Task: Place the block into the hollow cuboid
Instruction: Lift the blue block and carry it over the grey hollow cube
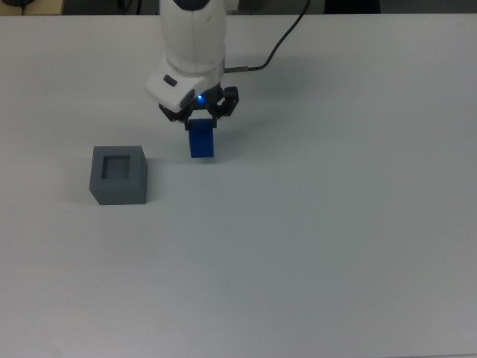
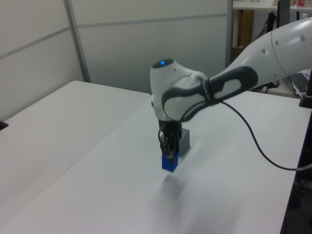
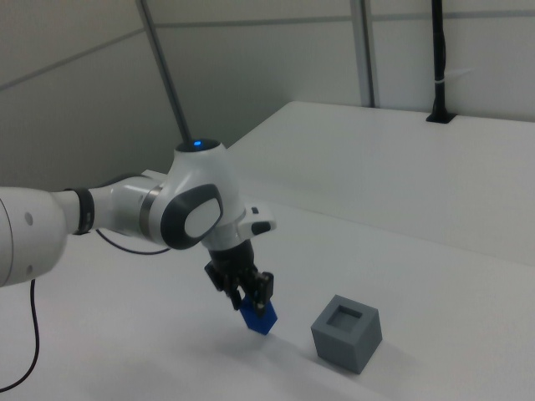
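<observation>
My gripper (image 1: 200, 124) (image 2: 169, 155) (image 3: 254, 305) is shut on the small dark-blue block (image 1: 201, 142) (image 2: 169, 163) (image 3: 260, 318), holding it by its top and hanging it a little above the white table. The grey hollow cuboid (image 1: 118, 174) (image 3: 346, 332) stands on the table with its square recess facing up, at the top view's left of the block and apart from it. In the left view the hollow cuboid (image 2: 185, 141) sits just behind the gripper and is partly hidden by it.
The white table (image 1: 313, 239) spreads out on all sides. A black cable (image 1: 279, 41) runs from the arm toward the top view's upper edge. A wall with a metal post (image 3: 163, 71) lies beyond the table in the right view.
</observation>
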Tool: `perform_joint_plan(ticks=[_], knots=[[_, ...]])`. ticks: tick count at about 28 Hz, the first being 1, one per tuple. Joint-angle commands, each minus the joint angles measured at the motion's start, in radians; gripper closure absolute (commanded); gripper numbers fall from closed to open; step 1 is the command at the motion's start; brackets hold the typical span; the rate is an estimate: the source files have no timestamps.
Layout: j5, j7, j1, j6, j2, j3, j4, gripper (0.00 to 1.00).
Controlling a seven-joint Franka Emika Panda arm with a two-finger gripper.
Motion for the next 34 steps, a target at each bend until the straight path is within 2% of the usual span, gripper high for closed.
perform_joint_plan(ticks=[1, 8, 16, 21, 34], knots=[[-0.001, 0.013, -0.040, -0.056, 0.002, -0.007, 0.090, 1.00], [0.004, -0.003, -0.118, -0.056, 0.003, -0.007, 0.171, 1.00], [0.007, -0.127, -0.192, -0.053, 0.031, -0.009, 0.220, 1.00], [0.007, -0.156, -0.213, -0.050, 0.069, -0.009, 0.245, 1.00], [0.006, -0.213, -0.232, -0.051, 0.091, -0.009, 0.243, 1.00]])
